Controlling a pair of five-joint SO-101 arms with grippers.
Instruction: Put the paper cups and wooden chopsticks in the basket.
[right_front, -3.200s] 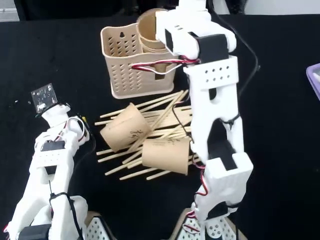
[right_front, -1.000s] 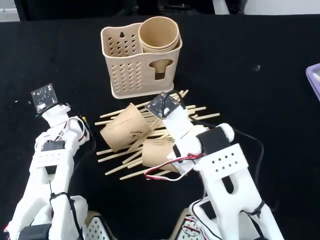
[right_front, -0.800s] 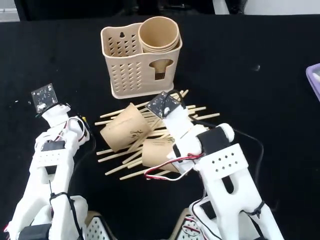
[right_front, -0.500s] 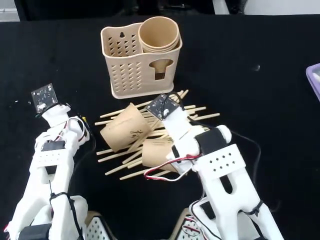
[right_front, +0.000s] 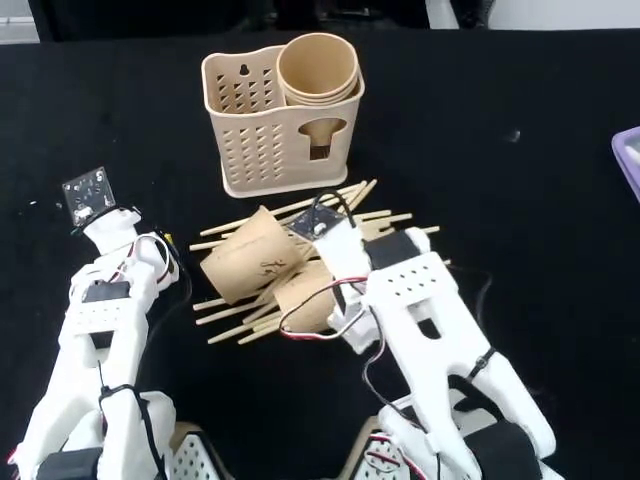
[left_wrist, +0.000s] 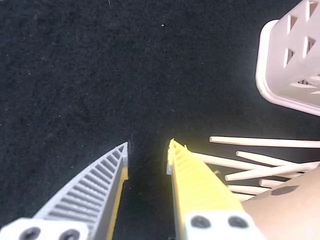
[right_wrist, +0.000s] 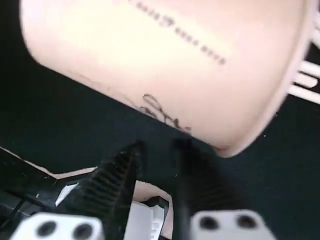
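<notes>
The basket (right_front: 262, 150) stands upright on the black table (right_front: 520, 250), at 12 o'clock from the pile of wooden chopsticks (right_front: 335, 197). Its compartment on the 3 o'clock side holds a nested stack of paper cups (right_front: 318, 65), mouths up. Two more cups lie on their sides across the chopsticks: one (right_front: 250, 258) at 9 o'clock of the pile, the other (right_front: 303, 293) just beside it at 5 o'clock, half under the right arm's wrist. The right gripper (right_wrist: 159, 147) is low over the table with only a narrow gap between its fingers and nothing in them, the tips just beside the wall of a lying cup (right_wrist: 165, 60). The left gripper (left_wrist: 147, 150) sits at 8 o'clock of the table, also narrowly parted and empty, its yellow finger near the chopstick ends. A purple thing (right_front: 628, 150) shows at the table's 3 o'clock edge. Three seconds ago the right arm was stretched up over the cups in the basket; since then it has dropped onto the pile, and in the last half second it has pushed toward 11 o'clock, nudging the nearer cup and several chopsticks that way. The left arm (right_front: 105, 300) has not moved.
</notes>
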